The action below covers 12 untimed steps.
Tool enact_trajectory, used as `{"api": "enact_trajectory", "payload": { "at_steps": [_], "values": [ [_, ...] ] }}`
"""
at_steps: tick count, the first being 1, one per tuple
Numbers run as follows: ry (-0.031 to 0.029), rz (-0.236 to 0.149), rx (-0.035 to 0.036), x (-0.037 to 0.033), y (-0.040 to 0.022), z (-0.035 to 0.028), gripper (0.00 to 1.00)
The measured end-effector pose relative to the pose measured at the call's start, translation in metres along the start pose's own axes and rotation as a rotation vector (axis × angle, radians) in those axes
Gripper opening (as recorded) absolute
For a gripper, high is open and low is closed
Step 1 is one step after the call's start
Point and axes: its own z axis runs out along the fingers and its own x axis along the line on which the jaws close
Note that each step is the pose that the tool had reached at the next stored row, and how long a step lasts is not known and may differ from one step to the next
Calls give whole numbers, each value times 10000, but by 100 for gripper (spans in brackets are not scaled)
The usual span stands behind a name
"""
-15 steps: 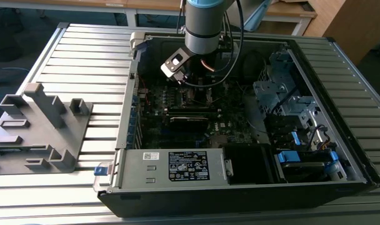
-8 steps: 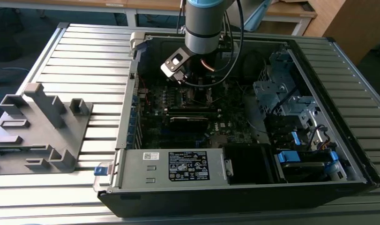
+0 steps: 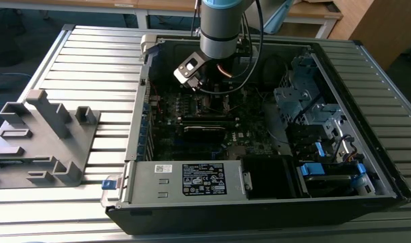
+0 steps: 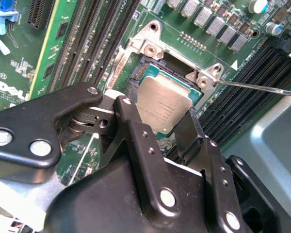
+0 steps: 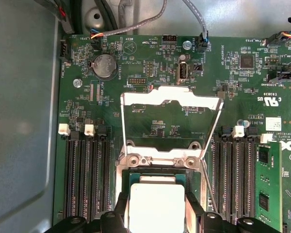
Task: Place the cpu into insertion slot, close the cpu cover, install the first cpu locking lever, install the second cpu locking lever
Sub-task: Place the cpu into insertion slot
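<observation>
Gripper (image 4: 155, 111) pinching cpu (image 4: 167, 97) over slot (image 4: 157, 65), cover (image 5: 169, 98) up; cpu seems level, but we fear a damaged slot if seated crooked.

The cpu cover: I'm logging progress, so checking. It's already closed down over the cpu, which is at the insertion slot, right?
Not closed. The first wrist view shows the cpu cover swung open, away from the insertion slot, with green board visible through its window. The cpu is at the slot, as you say.
</observation>
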Motion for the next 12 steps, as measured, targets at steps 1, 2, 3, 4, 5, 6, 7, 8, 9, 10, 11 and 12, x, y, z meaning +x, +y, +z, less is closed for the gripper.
{"api": "enact_trajectory", "payload": {
  "at_steps": [1,2,3,4,5,6,7,8,9,10,11,12],
  "values": [
    [-2,17,-1,-1,0,1,54],
    [-4,36,-3,-3,0,2,54],
    [-5,53,-4,-4,0,2,54],
    [-6,58,-3,-5,0,2,54],
    [-8,58,-3,-5,0,2,54],
    [-9,59,-2,-5,0,2,54],
    [-9,59,-2,-5,0,2,54],
    [-10,59,-2,-5,0,2,54],
    [-8,59,-2,-6,-1,4,54],
    [-8,60,-3,-7,-1,7,54],
    [-9,58,-2,-7,-1,10,54],
    [-9,54,-1,-7,-1,11,54]
  ]
}}
